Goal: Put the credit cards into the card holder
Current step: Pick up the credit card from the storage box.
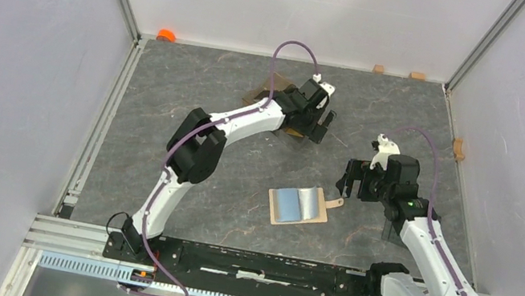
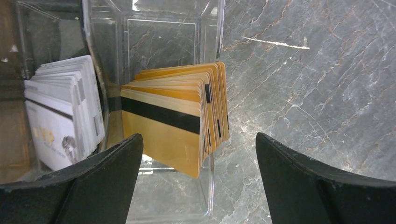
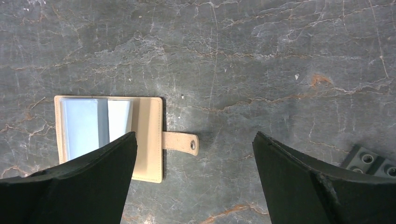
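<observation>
The tan card holder (image 1: pixel 299 206) lies open on the table, light blue pockets up, snap tab pointing right; it also shows in the right wrist view (image 3: pixel 144 135). A stack of orange-gold credit cards (image 2: pixel 180 121) with black stripes stands on edge in a clear divided box (image 2: pixel 154 37); white cards (image 2: pixel 65 116) fill the compartment to its left. My left gripper (image 2: pixel 196 154) is open and empty, just above the gold cards; it shows at the table's back in the top view (image 1: pixel 318 121). My right gripper (image 3: pixel 194 158) is open and empty, hovering right of the holder's tab.
The box sits at the back centre, mostly hidden under the left arm in the top view. An orange object (image 1: pixel 167 35) lies at the back-left wall. Small tan blocks (image 1: pixel 417 76) sit along the back and right edges. White walls enclose the table.
</observation>
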`<act>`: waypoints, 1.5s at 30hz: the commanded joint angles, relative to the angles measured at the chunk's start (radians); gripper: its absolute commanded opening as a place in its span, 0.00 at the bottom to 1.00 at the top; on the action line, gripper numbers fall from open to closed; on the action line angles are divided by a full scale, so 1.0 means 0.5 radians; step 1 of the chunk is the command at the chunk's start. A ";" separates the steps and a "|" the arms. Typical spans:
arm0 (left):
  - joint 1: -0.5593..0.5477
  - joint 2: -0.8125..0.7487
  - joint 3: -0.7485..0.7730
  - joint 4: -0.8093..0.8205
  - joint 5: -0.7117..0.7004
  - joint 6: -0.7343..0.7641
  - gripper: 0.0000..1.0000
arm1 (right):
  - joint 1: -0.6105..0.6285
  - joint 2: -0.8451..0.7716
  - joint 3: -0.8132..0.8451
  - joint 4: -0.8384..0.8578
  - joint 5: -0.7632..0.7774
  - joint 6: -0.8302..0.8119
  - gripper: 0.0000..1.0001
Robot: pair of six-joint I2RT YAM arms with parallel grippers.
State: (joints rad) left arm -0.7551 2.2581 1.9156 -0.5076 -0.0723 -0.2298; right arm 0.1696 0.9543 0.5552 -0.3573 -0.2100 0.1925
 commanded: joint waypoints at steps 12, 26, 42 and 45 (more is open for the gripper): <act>-0.074 0.069 0.106 0.069 0.135 0.059 0.96 | -0.063 -0.038 -0.037 0.090 -0.144 -0.012 0.98; -0.140 -0.132 -0.056 0.155 0.092 0.082 0.95 | -0.087 -0.023 -0.055 0.097 -0.189 0.000 0.98; -0.153 -0.190 -0.143 0.177 0.041 0.102 0.61 | -0.106 -0.022 -0.074 0.104 -0.231 0.007 0.98; -0.156 -0.195 -0.143 0.149 -0.024 0.127 0.48 | -0.109 -0.024 -0.074 0.107 -0.245 0.013 0.98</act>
State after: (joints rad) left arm -0.8242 2.2177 1.8526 -0.4423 -0.0681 -0.2054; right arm 0.1219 0.9504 0.5247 -0.3443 -0.3141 0.1940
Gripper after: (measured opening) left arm 0.562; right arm 0.979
